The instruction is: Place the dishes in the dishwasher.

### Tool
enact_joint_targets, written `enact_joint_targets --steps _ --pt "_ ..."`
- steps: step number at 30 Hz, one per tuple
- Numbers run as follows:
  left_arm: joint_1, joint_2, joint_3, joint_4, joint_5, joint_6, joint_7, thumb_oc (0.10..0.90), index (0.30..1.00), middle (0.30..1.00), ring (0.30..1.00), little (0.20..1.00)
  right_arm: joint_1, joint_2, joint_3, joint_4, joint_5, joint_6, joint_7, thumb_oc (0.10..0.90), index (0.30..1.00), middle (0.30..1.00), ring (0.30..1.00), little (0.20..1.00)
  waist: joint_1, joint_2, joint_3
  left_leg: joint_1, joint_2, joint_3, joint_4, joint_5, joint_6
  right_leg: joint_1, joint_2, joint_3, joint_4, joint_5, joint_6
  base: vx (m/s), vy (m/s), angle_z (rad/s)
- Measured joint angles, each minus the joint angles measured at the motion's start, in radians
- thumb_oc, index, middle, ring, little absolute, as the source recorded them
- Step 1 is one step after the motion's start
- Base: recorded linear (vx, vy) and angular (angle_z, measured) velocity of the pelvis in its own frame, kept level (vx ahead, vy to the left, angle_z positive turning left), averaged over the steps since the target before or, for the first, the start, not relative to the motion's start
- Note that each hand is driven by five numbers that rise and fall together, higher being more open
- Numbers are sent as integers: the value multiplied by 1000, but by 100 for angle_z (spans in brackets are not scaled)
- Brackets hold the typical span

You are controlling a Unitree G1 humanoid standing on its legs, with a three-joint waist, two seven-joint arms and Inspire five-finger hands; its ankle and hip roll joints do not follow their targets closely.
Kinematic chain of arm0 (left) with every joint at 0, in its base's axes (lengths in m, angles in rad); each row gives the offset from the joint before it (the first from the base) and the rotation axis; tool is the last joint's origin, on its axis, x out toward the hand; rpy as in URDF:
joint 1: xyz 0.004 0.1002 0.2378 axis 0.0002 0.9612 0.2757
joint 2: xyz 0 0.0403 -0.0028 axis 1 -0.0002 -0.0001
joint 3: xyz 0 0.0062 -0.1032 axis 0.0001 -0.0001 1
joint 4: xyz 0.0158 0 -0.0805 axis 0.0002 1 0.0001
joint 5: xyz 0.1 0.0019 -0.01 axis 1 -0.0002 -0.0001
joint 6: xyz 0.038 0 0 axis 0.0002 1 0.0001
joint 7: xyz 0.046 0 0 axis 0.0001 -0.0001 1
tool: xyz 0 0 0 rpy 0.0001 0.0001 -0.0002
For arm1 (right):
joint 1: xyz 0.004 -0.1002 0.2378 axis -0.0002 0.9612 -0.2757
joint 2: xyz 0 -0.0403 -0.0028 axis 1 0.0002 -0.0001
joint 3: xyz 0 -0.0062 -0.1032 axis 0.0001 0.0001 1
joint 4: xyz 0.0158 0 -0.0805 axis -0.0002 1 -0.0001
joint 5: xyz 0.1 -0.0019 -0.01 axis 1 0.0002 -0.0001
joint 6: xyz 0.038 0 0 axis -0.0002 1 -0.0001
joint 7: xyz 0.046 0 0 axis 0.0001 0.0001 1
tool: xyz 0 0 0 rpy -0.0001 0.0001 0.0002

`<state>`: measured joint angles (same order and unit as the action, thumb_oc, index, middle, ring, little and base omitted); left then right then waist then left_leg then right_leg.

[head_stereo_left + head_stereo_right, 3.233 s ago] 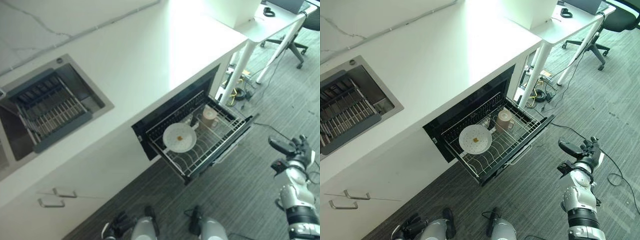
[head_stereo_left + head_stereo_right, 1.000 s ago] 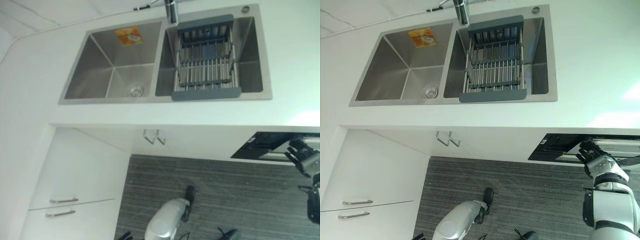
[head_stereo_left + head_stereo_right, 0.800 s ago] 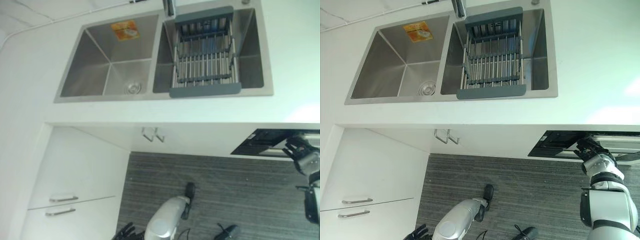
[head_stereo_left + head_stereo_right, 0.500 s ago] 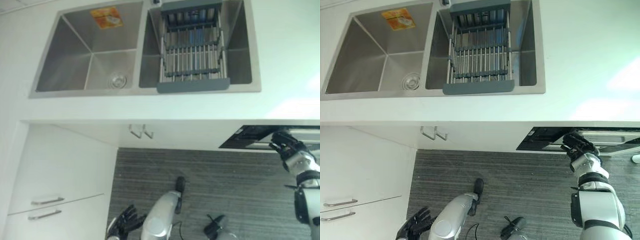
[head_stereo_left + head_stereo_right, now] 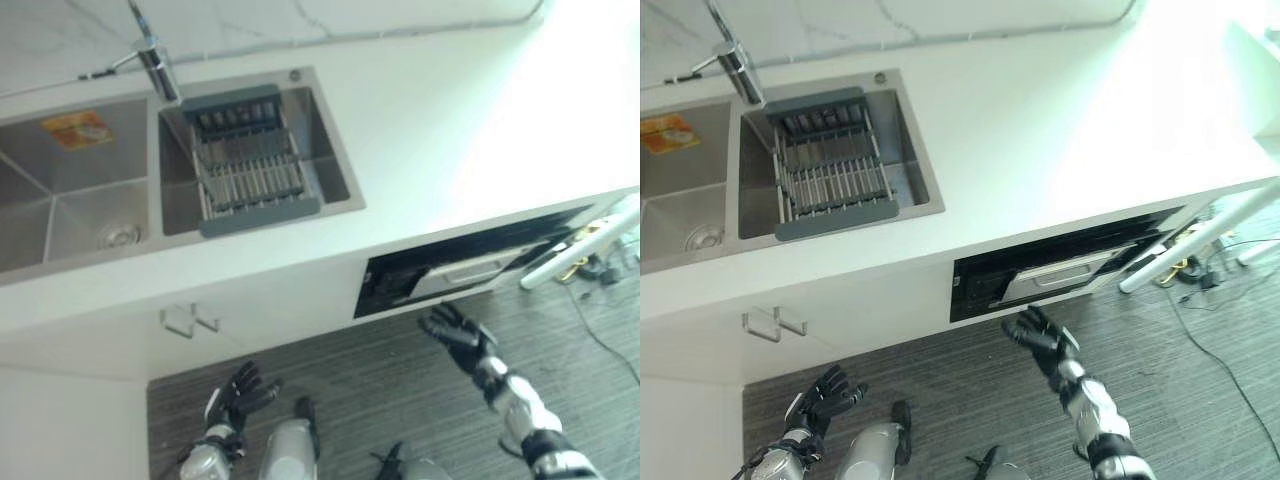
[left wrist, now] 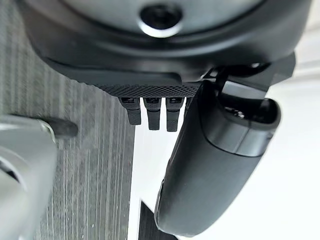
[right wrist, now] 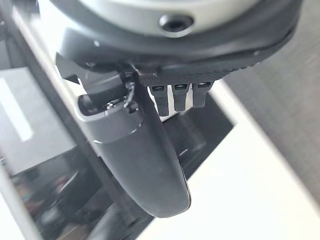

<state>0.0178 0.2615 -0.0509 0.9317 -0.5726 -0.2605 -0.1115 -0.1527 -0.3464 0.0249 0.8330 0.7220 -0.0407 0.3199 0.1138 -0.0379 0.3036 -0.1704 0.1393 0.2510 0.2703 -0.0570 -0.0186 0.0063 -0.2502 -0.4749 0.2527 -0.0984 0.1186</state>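
With its fingers spread straight and holding nothing, the robot's dark right hand (image 5: 1042,338) hangs just in front of the black built-in dishwasher (image 5: 1060,268), which sits under the front edge of the white stone counter (image 5: 1040,140). The hand's open posture, palm toward the appliance, suits pushing a rack or door rather than carrying a dish. The dishwasher's pale grey rack front (image 5: 1060,272) sits nearly flush inside the dark opening, so it appears almost closed; no dishes can be made out inside it from here. The robot's dark left hand (image 5: 825,392) hangs low over the grey striped floor (image 5: 940,370), well apart from the counter, fingers loosely spread and empty, apparently idle.

Set into the counter toward its left end is a stainless steel double sink (image 5: 60,200). Across its right basin rests a grey slatted drying rack (image 5: 250,170), with a chrome tap (image 5: 155,60) at the back edge. No dish is visible on the rack or the counter, which suggests loading is finished or nearly so.
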Motion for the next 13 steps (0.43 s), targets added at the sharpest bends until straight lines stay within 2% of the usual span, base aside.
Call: enact_joint_targets --steps 3,6,7,9,13 --pt "16 -5 5 43 2 22 23 800 900 900 900 900 98 21 14 9 -57 1 0 800 900 900 900 900 -39 2 -42 11 18 36 7 -8 -13 -15 0 12 9 -48 -19 -10 -57 -41" --pt "39 -24 7 90 10 27 36 800 900 900 900 900 126 46 30 128 -94 -8 -1 800 900 900 900 900 -52 23 -111 15 18 45 -9 2 -11 -36 -2 31 27 -57 -24 -66 -46 -11" --pt "57 -34 9 116 10 29 45 800 900 900 900 900 147 83 32 166 -98 -25 -4 800 900 900 900 900 -52 28 -140 14 16 48 -21 22 -9 -51 -8 31 49 -62 -35 -75 -45 2" --pt "81 -48 15 126 47 44 56 800 900 900 900 900 162 111 42 166 -135 -19 -15 800 900 900 900 900 -53 30 -156 27 13 48 -50 33 -14 -55 -6 34 53 -69 -29 21 -44 -1" --pt "88 -47 17 171 70 62 58 800 900 900 900 900 149 103 39 233 -172 -33 -45 800 900 900 900 900 -40 23 -182 40 12 49 -53 36 -13 -47 -6 44 63 -76 -27 62 -25 -2"
